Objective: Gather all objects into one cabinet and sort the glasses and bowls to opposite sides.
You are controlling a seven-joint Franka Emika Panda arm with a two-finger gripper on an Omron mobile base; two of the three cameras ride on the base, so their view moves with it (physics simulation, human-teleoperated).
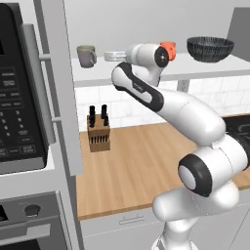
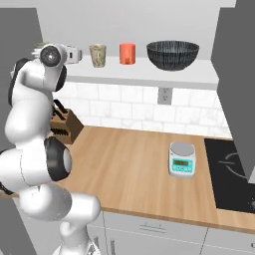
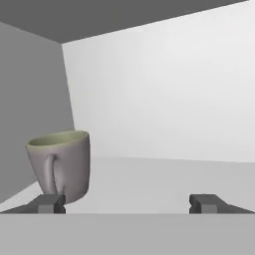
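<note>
White tiled wall and a light wooden counter [image 2: 129,169] sit under the wide wall cabinet [image 2: 149,73], whose thick white bottom board now carries all four of the task's pieces. From the right base view they stand in a row: the grey handled mug with a greenish inside [image 1: 86,55] at the far left end, then the beige patterned mug [image 2: 98,55], the plain orange mug [image 2: 127,54] just beside it, and the wide black speckled bowl [image 2: 172,55] at the right end, close beside the orange mug.

Gathering looks finished, since nothing of the task is left on the counter; a wooden knife block [image 1: 98,132] and a small kitchen scale [image 2: 182,159] are what stand there. The sorting also reads as largely done: cups to the left, bowl to the right.

In the hand view the gripper [image 3: 127,203] hovers level with the board, its fingers spread wide and holding nothing, with the grey mug upright just beyond the left tip, handle turned toward the camera. What may remain, at a guess, is pulling the arm clear.
</note>
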